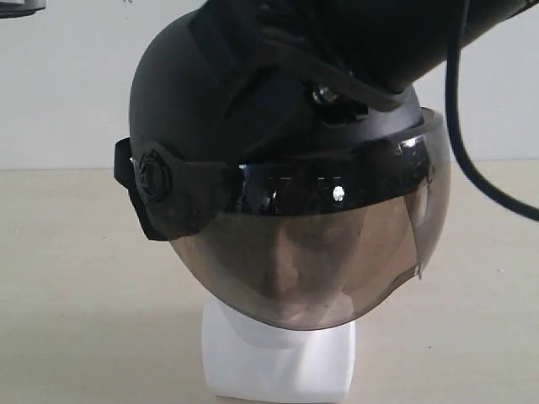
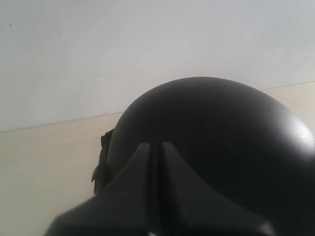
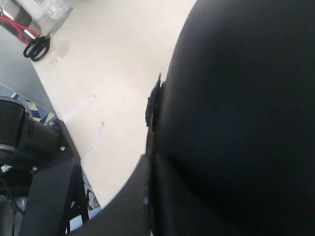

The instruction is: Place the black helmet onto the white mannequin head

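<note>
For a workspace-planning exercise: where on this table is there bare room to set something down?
Beige tabletop is bare left of the glossy white mannequin head's base, and right of it, below the black cable. Crowded: above the matte black visored helmet, where a black arm sits; black-handled scissors occupy one corner.

Exterior cam: low, about head height, very near, facing the black helmet (image 1: 210, 101) visor-on, wall behind, desk (image 1: 59, 278) below. Left wrist cam: just behind left gripper (image 2: 155, 147), tight on the dome, facing level across desk to wall. Right wrist cam: behind right gripper (image 3: 150, 162), tight on the shell, looking down over desk toward scissors (image 3: 37, 47). All three share helmet shell and desk.
</note>
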Action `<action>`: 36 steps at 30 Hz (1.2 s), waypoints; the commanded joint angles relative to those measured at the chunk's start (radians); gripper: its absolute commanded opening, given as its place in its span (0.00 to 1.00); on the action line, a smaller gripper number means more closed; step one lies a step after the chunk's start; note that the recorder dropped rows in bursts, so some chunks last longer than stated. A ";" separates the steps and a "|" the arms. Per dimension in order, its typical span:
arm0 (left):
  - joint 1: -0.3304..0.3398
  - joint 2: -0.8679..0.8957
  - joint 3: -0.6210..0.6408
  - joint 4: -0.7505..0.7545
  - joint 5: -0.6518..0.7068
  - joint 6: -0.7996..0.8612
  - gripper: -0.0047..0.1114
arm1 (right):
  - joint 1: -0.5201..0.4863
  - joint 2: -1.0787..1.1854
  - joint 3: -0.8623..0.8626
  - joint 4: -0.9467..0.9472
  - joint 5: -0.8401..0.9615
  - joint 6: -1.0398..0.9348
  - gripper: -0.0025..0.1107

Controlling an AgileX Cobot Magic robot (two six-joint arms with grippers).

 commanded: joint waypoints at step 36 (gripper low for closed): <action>0.005 -0.005 0.021 -0.029 0.060 -0.004 0.08 | 0.058 -0.057 -0.021 -0.349 0.015 0.048 0.02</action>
